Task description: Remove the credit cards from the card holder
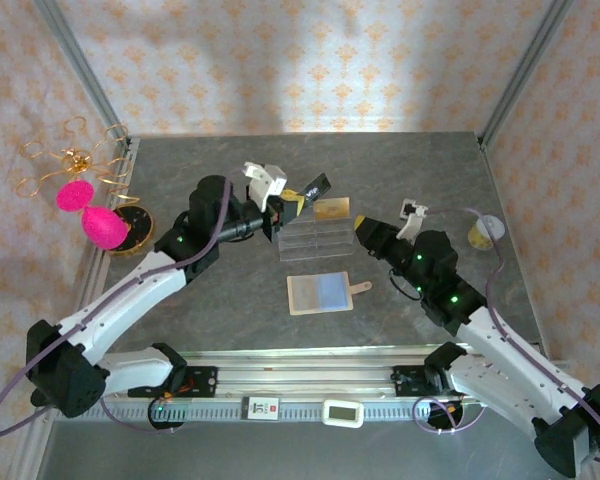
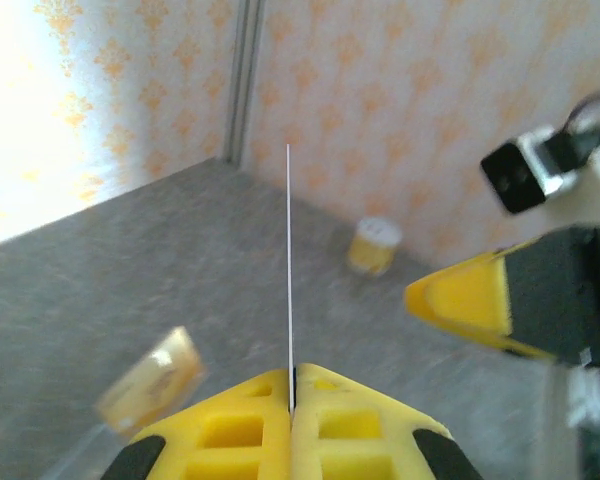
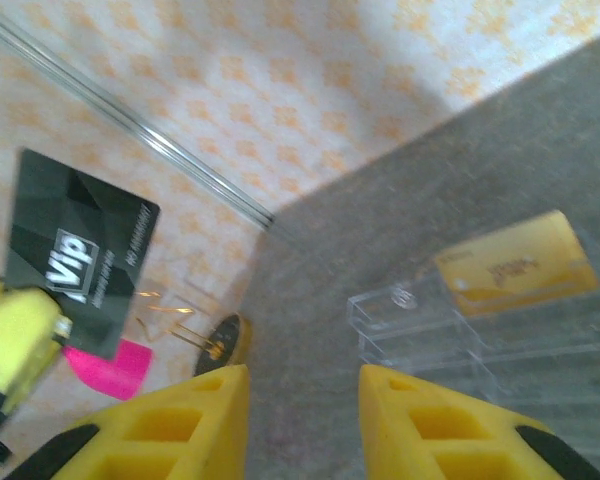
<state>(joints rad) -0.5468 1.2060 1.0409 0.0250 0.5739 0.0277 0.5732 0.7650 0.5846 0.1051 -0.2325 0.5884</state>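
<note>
The left gripper (image 2: 292, 385) is clenched on the dark black rectangular credit card (image 3: 80, 250), pinching its lower edge and holding it upright above the grey table (image 1: 180, 290). The right gripper (image 3: 303, 385) is partly spread and holds nothing. The gold-yellow credit card (image 3: 515, 265) lies at the far edge of the clear acrylic slotted tray (image 3: 410, 330). The beige-tan folding card holder (image 1: 320, 293) lies open on the table, near the tray.

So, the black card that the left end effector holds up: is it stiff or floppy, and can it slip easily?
Probably stiff: in the left wrist view the black card stands edge-on as a straight line, with no sag. Likely light, since it is so thin. It may slip or pivot, because the left end effector pinches only one end of it.
</note>
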